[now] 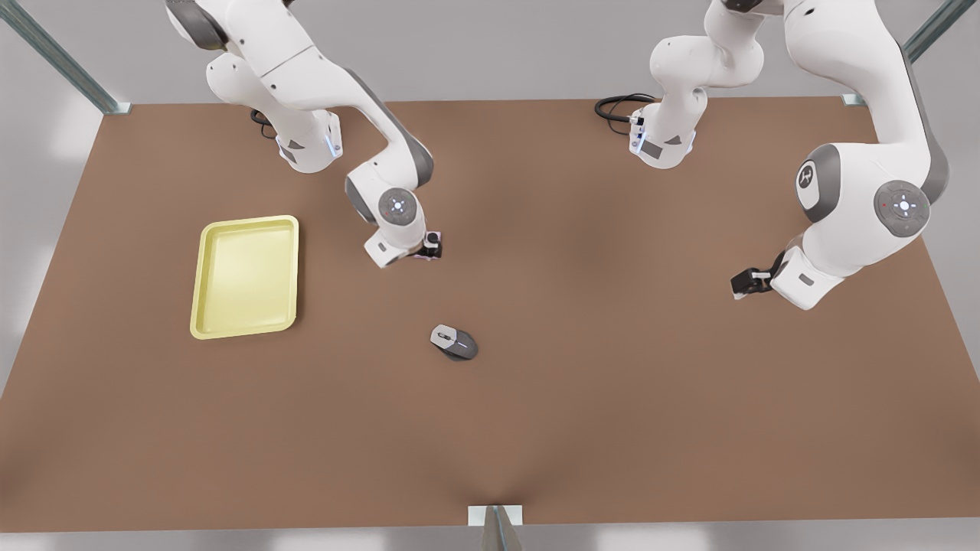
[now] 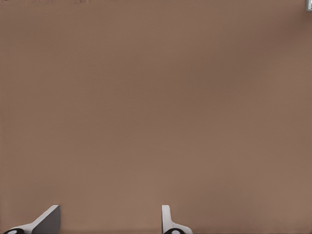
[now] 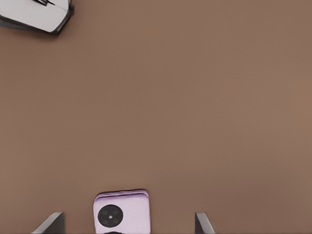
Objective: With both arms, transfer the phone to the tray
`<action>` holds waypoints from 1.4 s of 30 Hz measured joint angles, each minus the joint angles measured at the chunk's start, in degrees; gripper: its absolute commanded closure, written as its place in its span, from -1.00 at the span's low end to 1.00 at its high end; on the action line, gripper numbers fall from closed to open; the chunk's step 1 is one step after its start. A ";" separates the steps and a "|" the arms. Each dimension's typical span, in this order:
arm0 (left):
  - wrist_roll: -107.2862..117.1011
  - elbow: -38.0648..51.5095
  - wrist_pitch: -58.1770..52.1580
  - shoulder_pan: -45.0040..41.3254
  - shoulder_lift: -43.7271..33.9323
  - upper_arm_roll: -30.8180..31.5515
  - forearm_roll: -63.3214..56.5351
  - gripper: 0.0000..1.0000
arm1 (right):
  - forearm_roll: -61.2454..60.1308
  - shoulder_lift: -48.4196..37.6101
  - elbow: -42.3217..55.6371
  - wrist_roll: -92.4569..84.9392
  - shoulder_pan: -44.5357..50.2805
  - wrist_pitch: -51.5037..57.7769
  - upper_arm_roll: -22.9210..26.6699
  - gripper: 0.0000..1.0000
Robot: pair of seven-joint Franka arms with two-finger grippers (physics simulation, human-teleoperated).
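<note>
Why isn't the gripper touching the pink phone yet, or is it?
Apart. In the right wrist view the right gripper is open, and the phone lies between its fingers with bare table showing on both sides.

Even, diffuse overhead light falls on the brown table (image 1: 612, 398), with soft, faint shadows under the arms and beside the mouse (image 1: 454, 342), no glare, slightly soft rendering throughout, and mild darkening toward the table's near centre.
</note>
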State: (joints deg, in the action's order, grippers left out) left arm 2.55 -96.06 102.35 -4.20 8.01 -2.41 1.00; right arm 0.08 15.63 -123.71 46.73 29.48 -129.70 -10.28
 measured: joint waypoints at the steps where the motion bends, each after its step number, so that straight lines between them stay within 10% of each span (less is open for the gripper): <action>1: -0.41 -0.01 -0.07 0.00 0.02 0.02 -0.02 -1.00 | 0.33 0.63 -0.46 0.88 0.05 -2.06 -0.02 -1.00; 42: -4.79 -0.09 -0.57 -0.16 0.48 1.53 -2.06 -1.00 | 4.06 5.80 -14.24 12.34 2.16 -27.25 -4.07 -0.97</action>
State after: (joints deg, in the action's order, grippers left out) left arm -2.24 -96.16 101.78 -4.37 8.49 -0.88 -1.06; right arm 4.14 21.43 -137.95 59.07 31.63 -156.95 -14.35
